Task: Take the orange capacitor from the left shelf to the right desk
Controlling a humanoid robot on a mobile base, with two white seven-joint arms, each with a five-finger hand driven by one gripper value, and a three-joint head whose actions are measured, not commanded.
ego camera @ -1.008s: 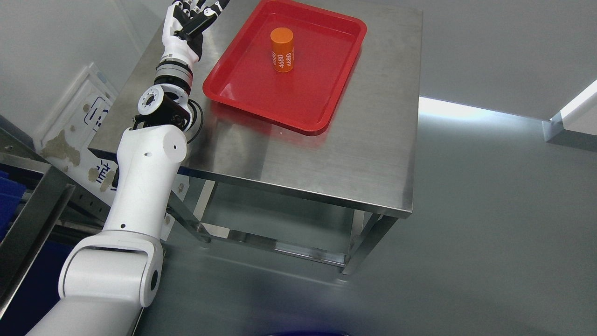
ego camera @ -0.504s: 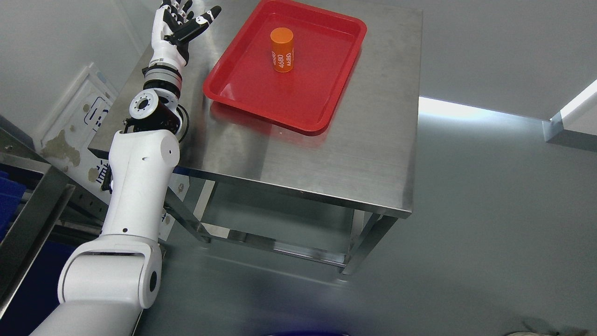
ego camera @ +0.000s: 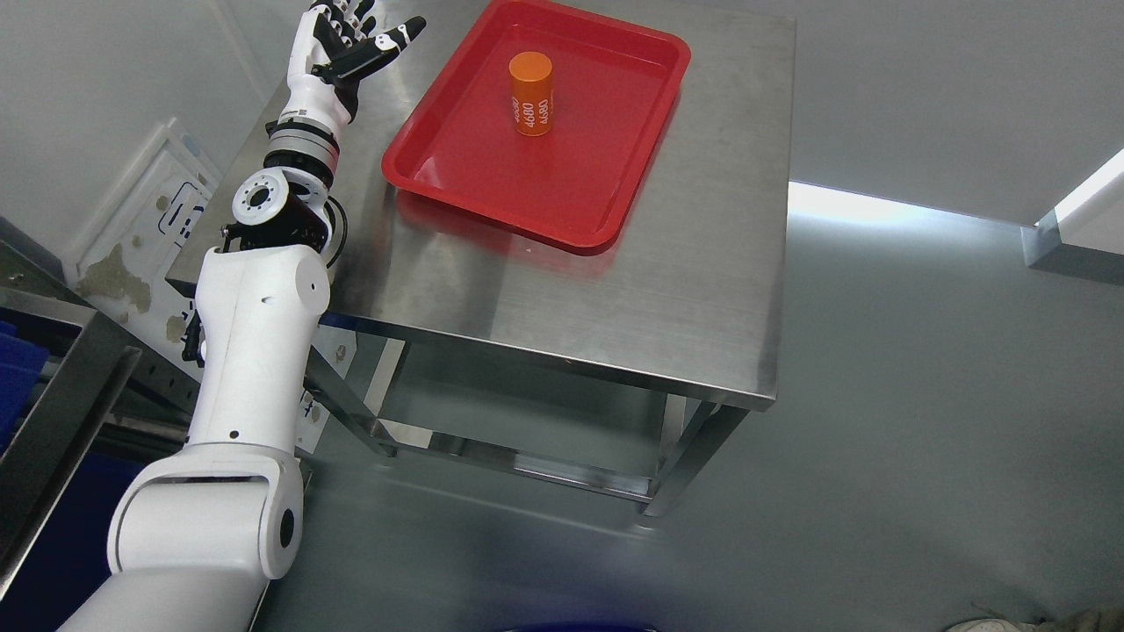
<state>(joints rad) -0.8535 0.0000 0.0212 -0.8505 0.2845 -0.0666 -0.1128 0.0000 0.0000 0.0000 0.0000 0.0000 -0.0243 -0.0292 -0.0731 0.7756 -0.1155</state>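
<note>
Head view. A brushed stainless-steel worktop (ego camera: 544, 290) on square-section metal legs carries a glossy red plastic tray (ego camera: 492, 184), rectangular with rounded corners and a raised rim. The orange capacitor (ego camera: 531, 93), a smooth cylinder with white numerals printed on its side, stands upright on its flat end in the far half of the tray, clear of the rim. The left arm (ego camera: 255, 351), cased in smooth white shells with a ribbed metallic wrist joint, rises from the lower left along the worktop's left edge. The left hand (ego camera: 338, 48), black-and-white and segmented, is empty, its fingers spread and thumb extended toward the tray, well apart from the capacitor. A grey metal shelf frame (ego camera: 61, 395) with blue contents shows at the left edge.
</note>
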